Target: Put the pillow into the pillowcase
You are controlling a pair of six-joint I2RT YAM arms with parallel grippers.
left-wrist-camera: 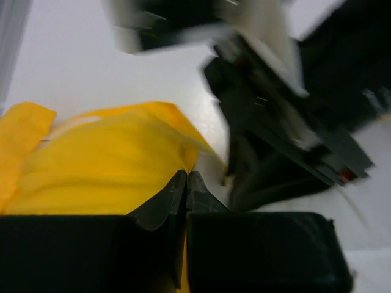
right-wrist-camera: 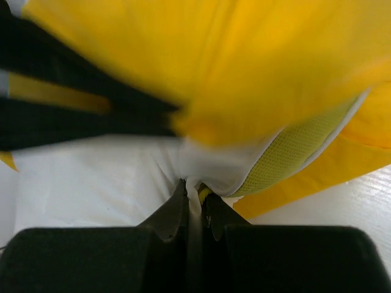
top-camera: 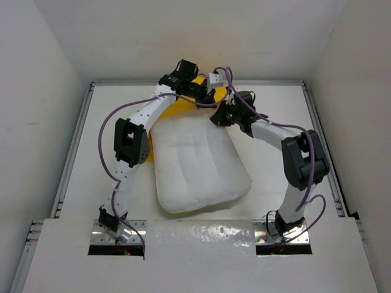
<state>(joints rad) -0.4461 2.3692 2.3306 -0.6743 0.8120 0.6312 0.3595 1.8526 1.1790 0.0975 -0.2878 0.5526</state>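
The white quilted pillow (top-camera: pixel 198 165) lies in the middle of the table, its far end under the yellow pillowcase (top-camera: pixel 176 105). My left gripper (top-camera: pixel 197 89) is at the far end over the pillowcase (left-wrist-camera: pixel 104 159). In the left wrist view its jaws (left-wrist-camera: pixel 186 178) are shut, with a strip of yellow fabric between them. My right gripper (top-camera: pixel 223 116) sits at the pillow's far right corner. Its jaws (right-wrist-camera: pixel 197 190) are shut on the white corner of the pillow (right-wrist-camera: pixel 91 177), beside the yellow mesh edge band (right-wrist-camera: pixel 293 152). The pillowcase (right-wrist-camera: pixel 214 61) hangs just above that corner.
White walls close in the table on three sides, with metal rails along the left (top-camera: pixel 73 146) and right (top-camera: pixel 321 146) edges. The right arm's wrist (left-wrist-camera: pixel 287 122) is close beside the left gripper, and purple cables (top-camera: pixel 110 128) loop off both arms.
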